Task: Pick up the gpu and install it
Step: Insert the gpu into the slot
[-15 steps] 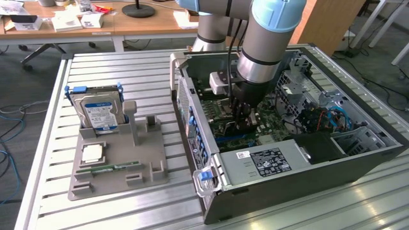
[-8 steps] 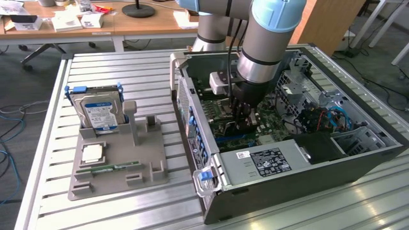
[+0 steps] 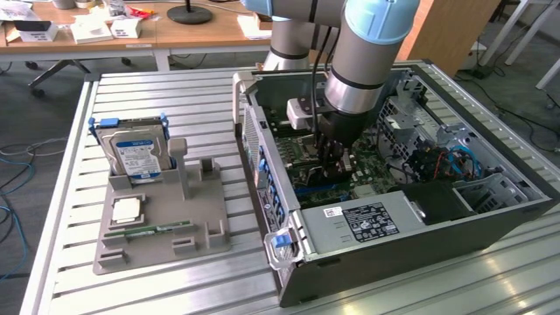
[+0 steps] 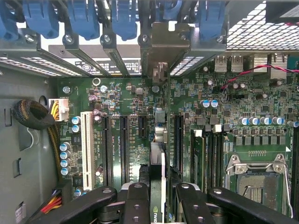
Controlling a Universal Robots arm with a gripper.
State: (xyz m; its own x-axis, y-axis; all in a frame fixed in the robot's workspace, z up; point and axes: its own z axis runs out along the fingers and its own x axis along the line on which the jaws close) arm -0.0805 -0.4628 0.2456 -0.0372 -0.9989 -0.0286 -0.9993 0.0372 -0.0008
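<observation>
Black end effector (image 4: 156, 198) grips thin flat gpu (image 4: 157, 177), seemingly over green motherboard (image 4: 131, 93)

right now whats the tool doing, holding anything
Tool: closed on the gpu, held edge-on over the motherboard slots inside the computer case.

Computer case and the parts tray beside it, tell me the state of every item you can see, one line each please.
computer case: side panel off, interior exposed
gpu: on edge, clamped in the gripper over the motherboard slots
gripper: shut on the gpu, down inside the case
CPU socket: empty, retention frame in place
hard drive: standing upright in the grey tray
memory stick: standing on its long edge in the tray
grey tray: flat on the table
</observation>
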